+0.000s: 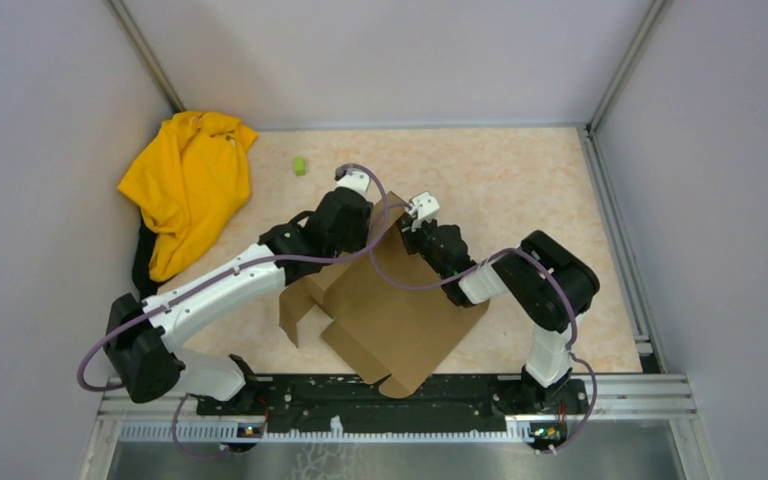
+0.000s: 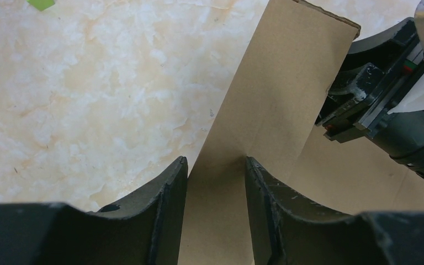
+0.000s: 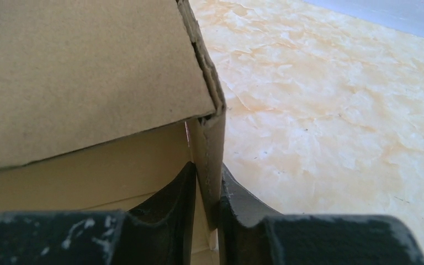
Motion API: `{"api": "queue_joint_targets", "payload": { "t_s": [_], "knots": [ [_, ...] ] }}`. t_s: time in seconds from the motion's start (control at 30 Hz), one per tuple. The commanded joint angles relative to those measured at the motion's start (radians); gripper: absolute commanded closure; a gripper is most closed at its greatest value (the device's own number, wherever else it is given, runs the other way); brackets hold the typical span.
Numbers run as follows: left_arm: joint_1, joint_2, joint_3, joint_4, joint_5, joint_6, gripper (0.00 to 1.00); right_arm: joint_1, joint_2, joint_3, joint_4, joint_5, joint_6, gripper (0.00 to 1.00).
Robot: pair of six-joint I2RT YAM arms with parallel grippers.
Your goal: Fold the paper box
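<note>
paper box (image 1: 400, 320) sits on the table (image 1: 520, 180) toward its near edge, half-formed. Right gripper (image 3: 207, 168) pinches 1 corner wall; left gripper (image 2: 215, 163) half-open over the raised flap (holding nothing). Anchor with right, push flap along its crease.

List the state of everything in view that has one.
Brown corrugated cardboard paper box: partly folded, far flaps raised.
Left gripper: jaws apart, a box flap between them; grip unclear.
Right gripper: jaws shut on an upright box wall.
Yellow cloth garment: crumpled in the far left corner, untouched.
Small green object: lying loose on the table beyond the box.
</note>
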State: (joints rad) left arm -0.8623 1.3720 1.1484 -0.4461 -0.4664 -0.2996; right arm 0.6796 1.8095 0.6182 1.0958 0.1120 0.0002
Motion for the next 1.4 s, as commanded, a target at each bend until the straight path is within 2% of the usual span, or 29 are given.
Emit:
{"api": "queue_joint_targets", "payload": {
  "t_s": [0.0,0.13,0.37,0.6,0.67,1.0,1.13,1.2,1.3,1.33,1.37],
  "knots": [
    [-0.005,0.001,-0.038,-0.041,0.054,-0.003,0.51,0.029,0.012,0.055,0.079,-0.02,0.01,0.85],
    [-0.004,0.003,-0.038,-0.039,0.052,0.002,0.51,0.041,0.011,0.07,0.052,0.046,0.005,0.95],
    [-0.004,0.004,-0.037,-0.036,0.056,0.002,0.51,0.063,0.005,0.065,0.037,0.229,-0.039,1.0],
    [-0.004,-0.006,-0.034,-0.031,0.042,0.007,0.51,0.072,-0.035,0.009,0.059,0.353,-0.037,1.0],
    [-0.002,-0.008,-0.022,-0.017,0.027,0.027,0.47,0.072,-0.066,-0.029,0.07,0.373,-0.035,1.0],
    [0.066,0.015,0.211,-0.022,0.011,0.114,0.34,0.074,-0.234,-0.149,-0.012,0.484,-0.049,1.0],
    [0.1,-0.066,0.166,0.013,-0.044,0.113,0.36,0.072,-0.297,-0.191,-0.038,0.511,-0.065,1.0],
    [0.127,-0.125,0.095,0.048,-0.043,0.096,0.33,0.072,-0.32,-0.208,-0.048,0.513,-0.071,1.0],
    [0.166,-0.207,-0.028,0.099,-0.035,0.044,0.2,0.073,-0.341,-0.23,-0.059,0.523,-0.072,1.0],
    [0.175,-0.232,-0.074,0.114,-0.036,0.023,0.15,0.073,-0.343,-0.236,-0.056,0.526,-0.07,1.0],
    [0.183,-0.253,-0.12,0.141,-0.032,0.003,0.05,0.073,-0.344,-0.242,-0.055,0.531,-0.069,1.0]
  ]
}}
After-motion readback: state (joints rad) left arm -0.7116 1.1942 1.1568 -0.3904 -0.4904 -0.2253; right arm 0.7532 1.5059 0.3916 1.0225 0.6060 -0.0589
